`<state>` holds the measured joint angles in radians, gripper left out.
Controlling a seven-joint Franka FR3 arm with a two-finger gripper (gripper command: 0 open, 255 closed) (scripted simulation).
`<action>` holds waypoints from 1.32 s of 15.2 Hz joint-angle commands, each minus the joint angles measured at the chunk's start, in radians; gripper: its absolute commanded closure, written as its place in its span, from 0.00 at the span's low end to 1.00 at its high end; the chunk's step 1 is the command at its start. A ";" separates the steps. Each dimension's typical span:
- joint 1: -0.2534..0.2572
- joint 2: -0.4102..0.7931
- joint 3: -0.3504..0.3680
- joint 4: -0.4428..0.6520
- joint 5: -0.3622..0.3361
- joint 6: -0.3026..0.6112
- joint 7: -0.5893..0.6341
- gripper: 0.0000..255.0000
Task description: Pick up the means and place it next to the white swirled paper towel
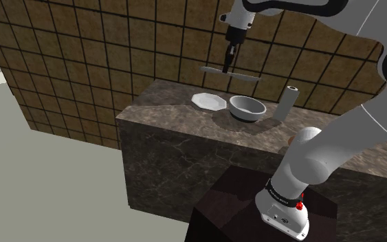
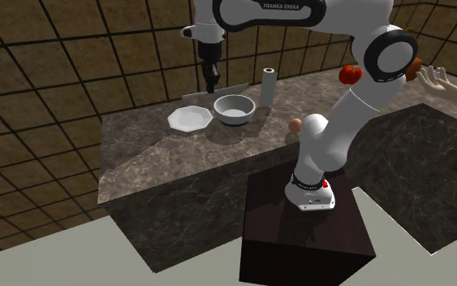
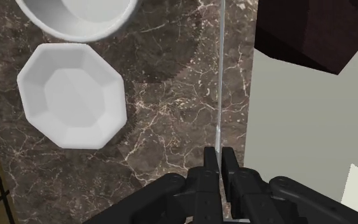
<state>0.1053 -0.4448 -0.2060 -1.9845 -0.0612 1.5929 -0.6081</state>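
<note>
My gripper [image 1: 226, 67] is shut on a thin grey flat sheet [image 1: 231, 73] and holds it level in the air above the front of the dark marble counter [image 1: 178, 134]. From the second exterior view the sheet [image 2: 233, 88] hangs over the bowl, under the gripper [image 2: 212, 85]. The wrist view has the sheet [image 3: 222, 76] edge-on, as a pale line clasped between the fingers of the gripper [image 3: 219, 158]. A grey upright paper towel roll [image 1: 289, 102] [image 2: 267, 86] stands just past the bowl.
A white bowl [image 1: 247, 107] [image 2: 234, 108] [image 3: 82, 13] and a white eight-sided plate [image 1: 208, 102] [image 2: 190, 119] [image 3: 72, 95] sit below the sheet. A tiled wall [image 1: 116, 48] backs the counter. A small orange ball [image 2: 295, 124] lies by the arm, above the dark stand [image 2: 308, 231].
</note>
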 commanded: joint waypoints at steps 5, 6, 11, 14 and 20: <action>-0.049 -0.137 -0.071 -0.090 -0.058 -0.040 -0.103 1.00; -0.058 -0.157 -0.084 -0.101 -0.069 -0.048 -0.121 1.00; -0.101 -0.242 -0.153 -0.137 -0.129 -0.086 -0.216 1.00; -0.126 -0.283 -0.199 -0.145 -0.167 -0.110 -0.278 1.00; -0.170 -0.338 -0.298 -0.132 -0.248 -0.153 -0.408 1.00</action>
<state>-0.0570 -0.7747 -0.4856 -2.1234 -0.2943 1.4500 -0.9898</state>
